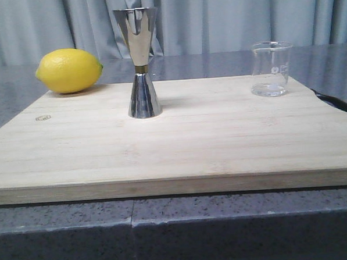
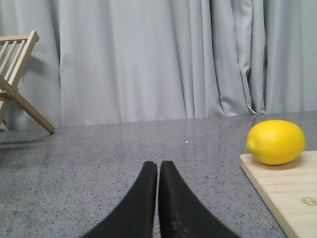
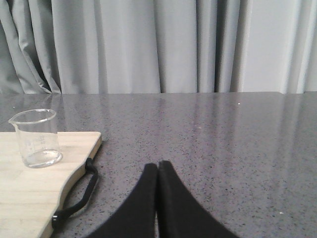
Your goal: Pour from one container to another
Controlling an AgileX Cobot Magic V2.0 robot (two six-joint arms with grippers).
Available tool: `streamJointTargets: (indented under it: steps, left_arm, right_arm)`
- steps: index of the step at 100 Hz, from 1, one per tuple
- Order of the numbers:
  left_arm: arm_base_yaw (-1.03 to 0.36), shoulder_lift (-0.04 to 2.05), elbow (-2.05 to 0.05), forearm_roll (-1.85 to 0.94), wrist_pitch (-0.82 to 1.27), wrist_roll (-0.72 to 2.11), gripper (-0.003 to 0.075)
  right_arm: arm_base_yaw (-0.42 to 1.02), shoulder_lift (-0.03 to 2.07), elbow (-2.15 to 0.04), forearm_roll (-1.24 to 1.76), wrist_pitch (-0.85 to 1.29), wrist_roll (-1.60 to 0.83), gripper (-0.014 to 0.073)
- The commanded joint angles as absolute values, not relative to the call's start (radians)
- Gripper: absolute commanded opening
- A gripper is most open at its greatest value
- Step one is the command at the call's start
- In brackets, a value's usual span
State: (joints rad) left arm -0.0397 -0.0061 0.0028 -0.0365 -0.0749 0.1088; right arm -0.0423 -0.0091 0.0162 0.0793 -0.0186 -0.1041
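Closed fingers of both grippers — left [image 2: 158, 198], right [image 3: 157, 198] — are held empty off the board; beaker [image 1: 270, 68] at three o'clock of jigger [image 1: 139, 62], spaced for pouring.

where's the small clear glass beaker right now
In the front view the small clear glass beaker stands upright at the wooden board's far right, well right of the steel jigger.

Board [image 1: 174, 147] on counter [image 1: 62, 229] — lemon [image 1: 69, 71] back-left, jigger [image 1: 139, 62] centre, beaker [image 1: 270, 69] right.
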Motion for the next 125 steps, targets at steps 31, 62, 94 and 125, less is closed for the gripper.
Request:
streamJointTargets:
  steps: [31,62,94,125]
  left_arm:
    - [-0.049,-0.031,0.008,-0.045,-0.154,0.110,-0.0019]
    - [-0.049,-0.031,0.008,-0.045,-0.154,0.110,-0.0019]
    - [-0.049,-0.031,0.008,-0.045,-0.154,0.110,-0.0019]
    - [-0.049,-0.031,0.008,-0.045,-0.154,0.110,-0.0019]
  right_arm:
    - [-0.044,-0.031,0.044,-0.009,-0.090,-0.039,-0.0071]
    - [-0.044,-0.031,0.044,-0.099,-0.079,0.032,-0.0071]
    - [-0.044,-0.031,0.044,-0.105,-0.077,0.032,-0.0071]
    - [-0.044,-0.031,0.044,-0.105,-0.077,0.032,-0.0071]
